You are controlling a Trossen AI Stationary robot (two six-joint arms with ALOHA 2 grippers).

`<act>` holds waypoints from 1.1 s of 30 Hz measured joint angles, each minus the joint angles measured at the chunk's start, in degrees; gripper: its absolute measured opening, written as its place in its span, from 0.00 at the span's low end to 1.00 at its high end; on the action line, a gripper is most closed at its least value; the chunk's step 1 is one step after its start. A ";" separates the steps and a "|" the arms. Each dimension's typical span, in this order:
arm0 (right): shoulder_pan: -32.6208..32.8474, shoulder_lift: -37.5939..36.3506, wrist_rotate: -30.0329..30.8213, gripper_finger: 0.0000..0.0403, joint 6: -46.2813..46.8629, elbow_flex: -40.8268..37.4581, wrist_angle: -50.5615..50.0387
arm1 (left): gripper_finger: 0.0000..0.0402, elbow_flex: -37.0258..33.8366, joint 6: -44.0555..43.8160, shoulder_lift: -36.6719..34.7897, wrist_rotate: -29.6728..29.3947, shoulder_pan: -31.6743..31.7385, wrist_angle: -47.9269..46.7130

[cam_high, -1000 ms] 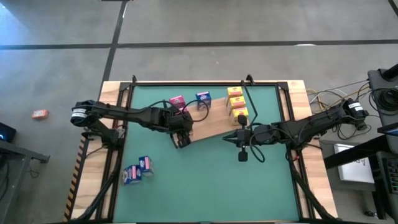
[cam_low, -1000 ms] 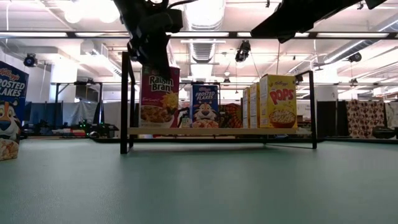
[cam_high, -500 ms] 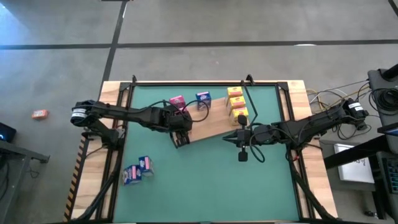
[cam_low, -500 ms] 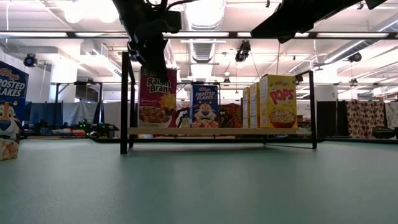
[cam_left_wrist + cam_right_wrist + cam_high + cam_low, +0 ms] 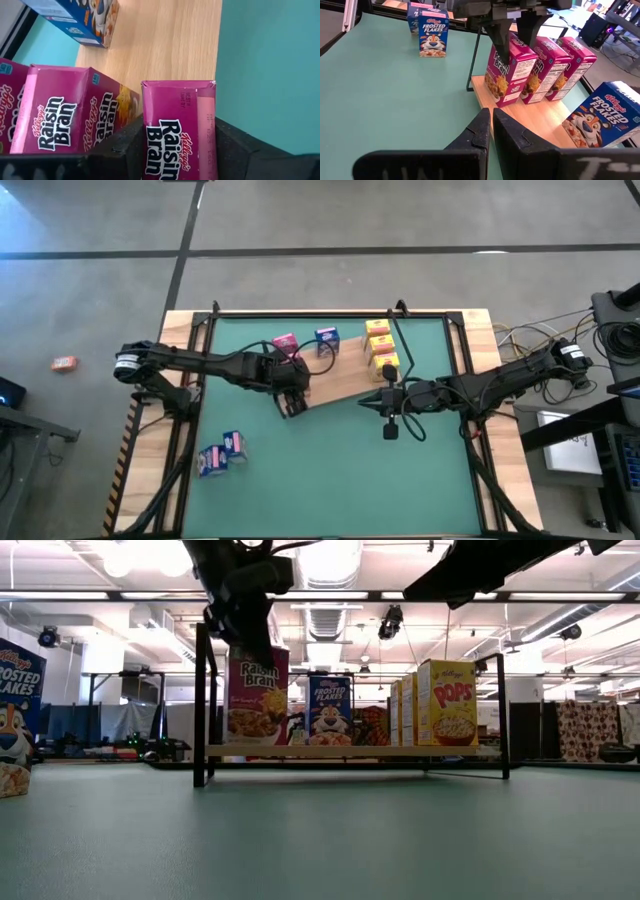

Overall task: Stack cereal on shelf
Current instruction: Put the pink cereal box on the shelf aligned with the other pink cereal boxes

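My left pincer [image 5: 512, 25] grips a pink Raisin Bran box [image 5: 180, 132] from above — box upright on the shelf [image 5: 345, 387] at its left end, touching a 2nd pink box [image 5: 65, 115], w/ a 3rd beside that. A blue Frosted Flakes box [image 5: 326, 338] stands further along the board, yellow Pops boxes [image 5: 380, 345] in a row at the far end. Two more blue boxes [image 5: 221, 453] sit on the green worktop [image 5: 330, 470], close together. My right pincer [image 5: 491, 131] is closed, empty — near the shelf's front edge.
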 joint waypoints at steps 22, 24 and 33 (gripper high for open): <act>0.00 0.00 0.02 0.03 0.37 0.00 -0.04 | 0.52 0.04 1.00 0.00 1.44 0.22 -0.05; 0.01 0.00 0.00 0.03 0.37 0.00 -0.04 | 0.52 0.04 0.31 0.00 1.41 0.28 -0.95; -0.01 0.00 0.02 0.03 0.33 0.00 -0.04 | 0.52 0.04 1.21 -0.12 -0.20 0.59 -3.20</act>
